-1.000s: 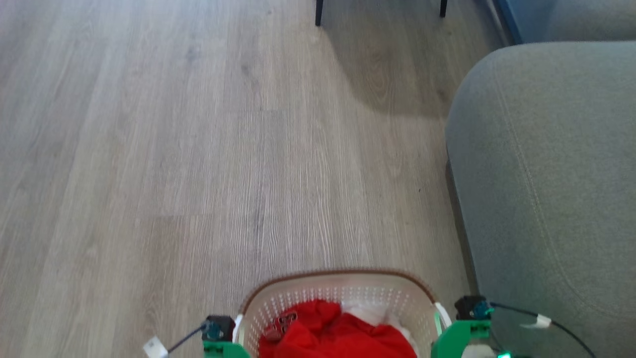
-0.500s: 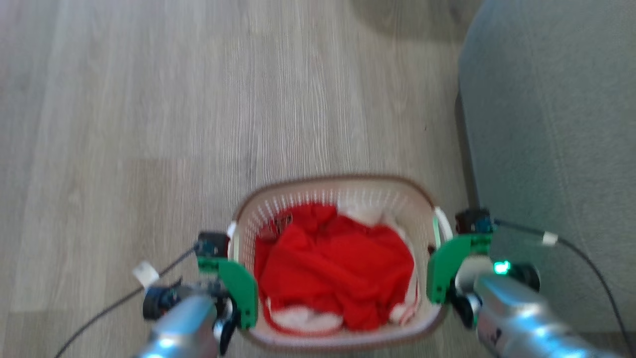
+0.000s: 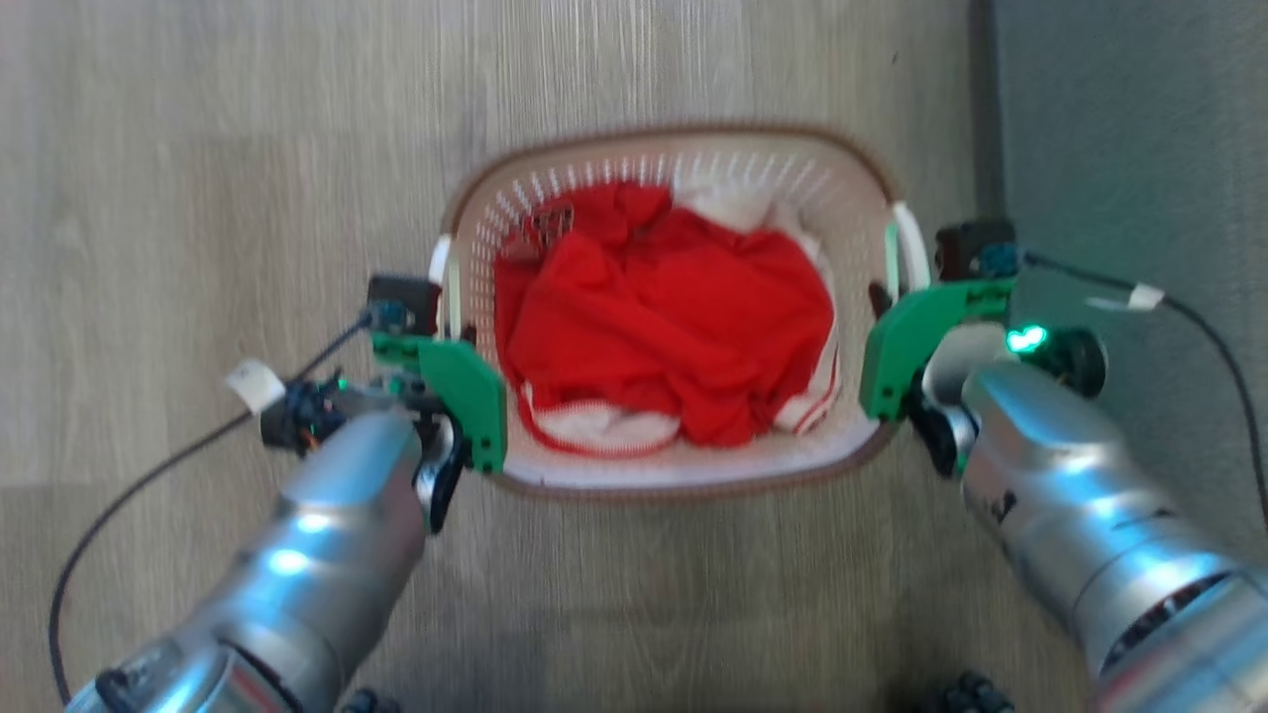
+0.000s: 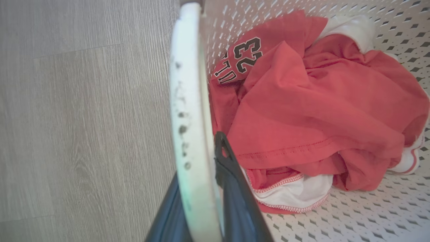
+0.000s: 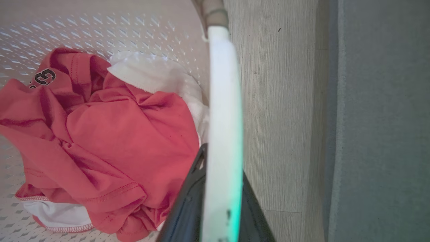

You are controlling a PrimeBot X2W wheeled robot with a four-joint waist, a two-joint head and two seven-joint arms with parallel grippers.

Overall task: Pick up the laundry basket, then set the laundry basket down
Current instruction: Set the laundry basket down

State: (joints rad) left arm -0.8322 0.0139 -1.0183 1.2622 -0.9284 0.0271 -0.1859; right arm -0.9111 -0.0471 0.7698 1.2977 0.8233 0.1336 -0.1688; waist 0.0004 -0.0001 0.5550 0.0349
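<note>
Holding red clothes [image 3: 664,327], the cream laundry basket [image 3: 614,170] (brown-rimmed) has perforated walls.

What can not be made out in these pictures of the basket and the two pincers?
- Head view: whether the basket rests on the floor or hangs; the camera looks straight down.
- Left wrist view: the outer fingertip of the left pincer, behind the white handle.
- Left wrist view: the shirt's printed word, lost in folds.
</note>
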